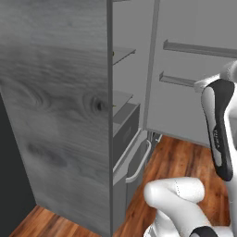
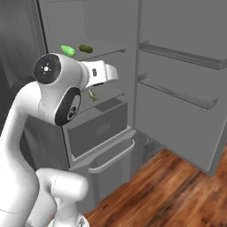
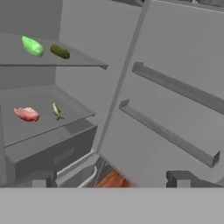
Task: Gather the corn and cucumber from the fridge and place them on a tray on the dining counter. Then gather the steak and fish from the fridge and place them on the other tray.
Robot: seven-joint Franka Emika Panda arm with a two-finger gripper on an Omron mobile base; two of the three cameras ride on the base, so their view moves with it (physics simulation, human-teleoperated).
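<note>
Four foods sit in the fridge [image 3: 87,26] (door open), hand [image 3: 111,178] spread, empty.

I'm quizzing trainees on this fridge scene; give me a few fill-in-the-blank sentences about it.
1. The fridge door stands ____.
2. The corn lies on the upper shelf beside the ____.
3. The steak lies on the shelf ____ the corn's.
4. The gripper jaws are ____, holding nothing.

Missing words: open; cucumber; below; open
</note>
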